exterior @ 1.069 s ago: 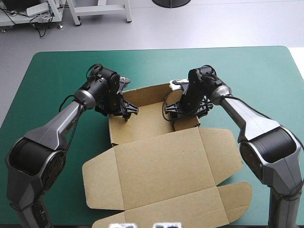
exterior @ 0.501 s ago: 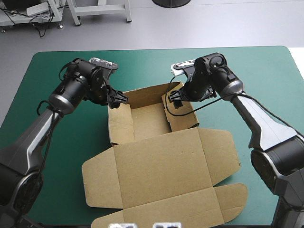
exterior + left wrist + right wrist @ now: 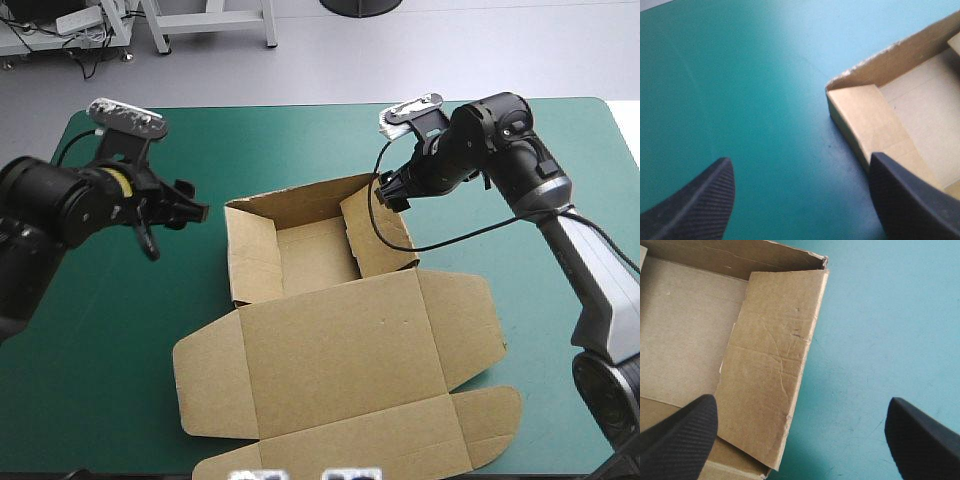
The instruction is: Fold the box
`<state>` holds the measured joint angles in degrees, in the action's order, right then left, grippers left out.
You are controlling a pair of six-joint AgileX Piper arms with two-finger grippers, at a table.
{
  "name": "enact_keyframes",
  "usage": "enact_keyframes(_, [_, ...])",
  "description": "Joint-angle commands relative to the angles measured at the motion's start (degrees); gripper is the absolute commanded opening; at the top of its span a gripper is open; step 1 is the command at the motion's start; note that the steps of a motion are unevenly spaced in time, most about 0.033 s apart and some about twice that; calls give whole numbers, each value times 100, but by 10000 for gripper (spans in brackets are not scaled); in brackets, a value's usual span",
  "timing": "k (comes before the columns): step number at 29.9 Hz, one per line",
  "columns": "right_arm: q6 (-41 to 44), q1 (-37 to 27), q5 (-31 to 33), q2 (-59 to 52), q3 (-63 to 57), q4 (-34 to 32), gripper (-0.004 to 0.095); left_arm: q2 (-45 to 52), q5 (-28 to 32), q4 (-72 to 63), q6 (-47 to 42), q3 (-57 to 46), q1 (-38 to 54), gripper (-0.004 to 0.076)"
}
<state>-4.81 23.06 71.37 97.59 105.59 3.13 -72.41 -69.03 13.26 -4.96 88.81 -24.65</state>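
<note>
1. My left gripper point(image 3: 172, 230) hangs wide open and empty over the teal-green cover point(image 3: 120, 330), left of the box point(image 3: 340, 350), which sits mid-table as an open tray with its lid flat on the near side
2. The tray's left wall flap point(image 3: 860, 120) looks only loosely tucked; I judge it could spring out
3. My right gripper point(image 3: 392, 192), also spread wide with nothing held, hovers by the far right corner; the right wall flap point(image 3: 772, 375) leans inward, so a careless descent could crush it

A big table point(image 3: 560, 101) with a teal-green cover point(image 3: 300, 140) fills most of the high view. Its far corners are round. Past the far edge lies a smooth grey floor point(image 3: 480, 45). At the far left stand white metal legs point(image 3: 205, 22) and a low rack point(image 3: 25, 42) with black wires point(image 3: 95, 50).
</note>
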Motion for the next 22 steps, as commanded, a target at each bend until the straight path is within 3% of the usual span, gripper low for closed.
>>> enact_keyframes(1, [-217,-36,51,-359,181,31,834,736,97,283,15,-384,-29,520])
enact_keyframes(7, [-533,-36,51,-310,181,312,834,2094,117,307,-15,-1729,-29,433])
enact_keyframes(15, [-620,-36,51,183,181,244,833,3845,141,381,-800,-3507,-29,302])
enact_keyframes(22, [-620,-36,51,842,181,479,833,4454,-36,421,-828,-3839,-29,247])
